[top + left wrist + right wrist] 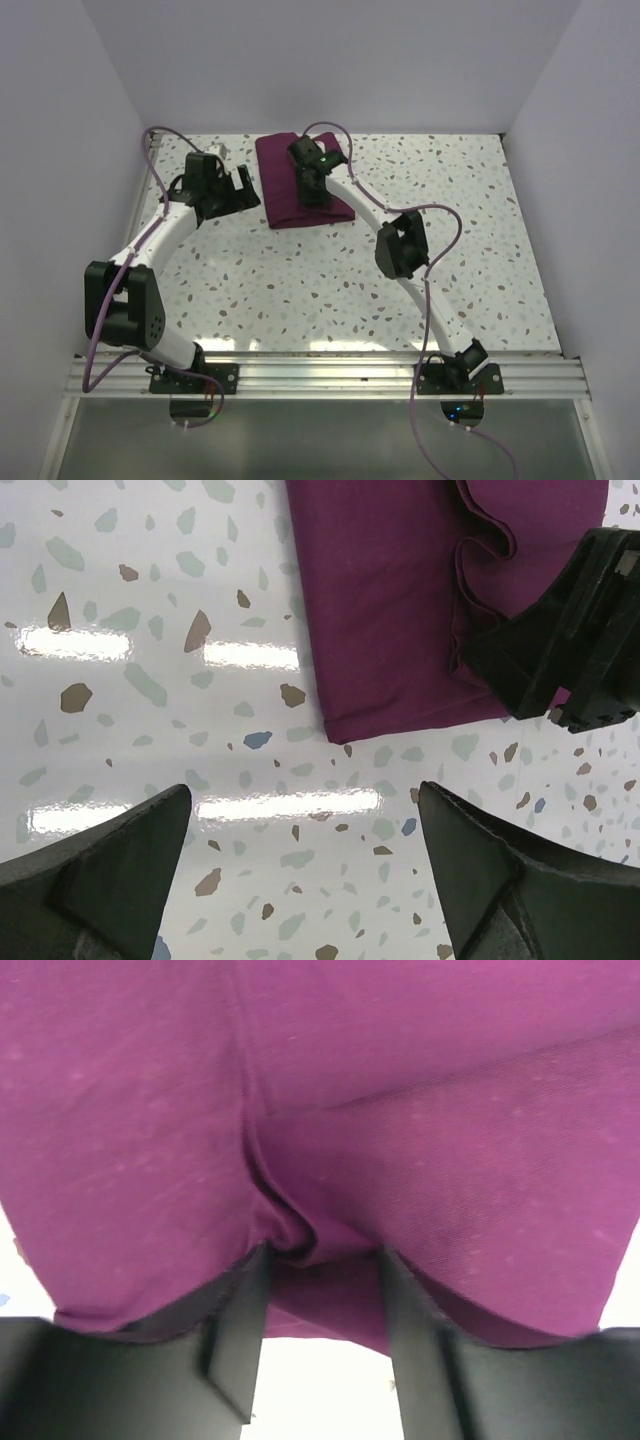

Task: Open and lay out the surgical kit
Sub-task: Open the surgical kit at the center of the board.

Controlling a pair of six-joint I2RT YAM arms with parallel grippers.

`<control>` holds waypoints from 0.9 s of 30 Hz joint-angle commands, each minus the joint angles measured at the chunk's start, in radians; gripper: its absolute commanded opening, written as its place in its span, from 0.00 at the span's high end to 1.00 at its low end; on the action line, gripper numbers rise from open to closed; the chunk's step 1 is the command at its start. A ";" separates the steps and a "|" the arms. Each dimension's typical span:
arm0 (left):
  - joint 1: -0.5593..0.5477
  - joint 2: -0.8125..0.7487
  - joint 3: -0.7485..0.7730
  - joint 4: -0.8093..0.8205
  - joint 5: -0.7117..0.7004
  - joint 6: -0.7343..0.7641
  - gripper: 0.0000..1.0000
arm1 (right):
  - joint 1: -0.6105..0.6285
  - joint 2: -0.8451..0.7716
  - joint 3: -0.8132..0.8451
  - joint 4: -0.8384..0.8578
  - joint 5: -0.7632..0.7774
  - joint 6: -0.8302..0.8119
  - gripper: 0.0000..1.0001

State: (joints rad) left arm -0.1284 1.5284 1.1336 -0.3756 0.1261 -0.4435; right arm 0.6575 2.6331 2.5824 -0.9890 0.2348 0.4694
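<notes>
The dark purple cloth wrap [283, 180] lies folded at the back middle of the table. My right gripper [313, 192] stands on its near part. In the right wrist view the gripper [320, 1255] is partly open, its tips pressed into the cloth [450, 1110], with a puckered fold between them. My left gripper [243, 186] is wide open and empty just left of the wrap. In the left wrist view it [305, 800] hovers over bare table near the cloth's corner [400, 600]. No steel tray, scissors, forceps or tweezers are in view.
The speckled terrazzo table [300, 290] is walled at the back and both sides. The right gripper's black body [570, 650] shows in the left wrist view, on the cloth's ruffled edge.
</notes>
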 commanded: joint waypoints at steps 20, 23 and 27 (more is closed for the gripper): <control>0.003 0.050 0.072 -0.008 0.032 0.038 0.00 | -0.234 -0.416 -0.407 0.171 0.107 0.081 1.00; -0.004 0.067 0.091 -0.011 0.033 0.038 0.00 | -0.297 -0.507 -0.522 0.176 0.179 0.075 1.00; -0.017 0.097 0.132 -0.020 0.030 0.049 0.00 | -0.374 -0.578 -0.669 0.179 0.256 0.095 1.00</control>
State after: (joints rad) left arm -0.1337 1.6054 1.2034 -0.3874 0.1421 -0.4244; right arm 0.2947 2.1185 1.9854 -0.8322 0.3649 0.5411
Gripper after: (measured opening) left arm 0.996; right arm 0.025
